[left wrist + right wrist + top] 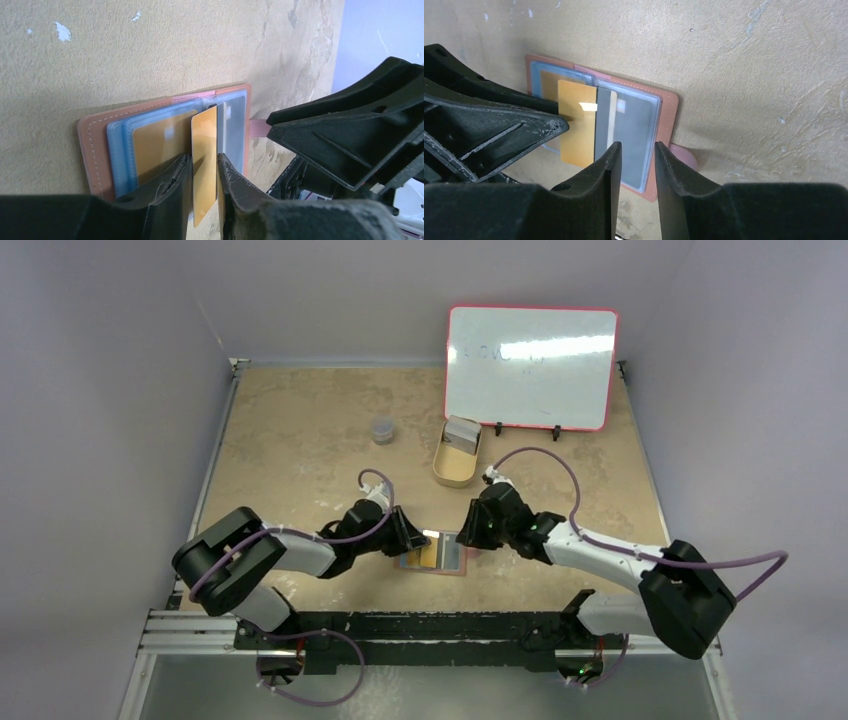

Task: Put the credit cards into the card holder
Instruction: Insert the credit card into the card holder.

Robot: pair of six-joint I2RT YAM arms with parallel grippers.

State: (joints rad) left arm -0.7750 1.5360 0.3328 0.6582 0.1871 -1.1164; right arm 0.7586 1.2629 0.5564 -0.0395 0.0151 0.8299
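Left gripper point(205, 159) has its jaws slightly apart, with a gold card point(576, 130) leaning between them over the middle of the open card holder point(92, 145); whether it is gripped, I cannot tell. Right gripper point(638, 147) hovers over the card holder's right half, jaws narrowly spread and empty. On the table point(300, 430) the card holder lies flat, a grey card point(634, 127) in its right pocket.

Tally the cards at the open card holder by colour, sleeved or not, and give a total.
Gold: 2, the sleeved gold card and the loose gold card between the left pincer's fingers.
Grey: 1, the grey card in the card holder's right sleeve.
Total: 3
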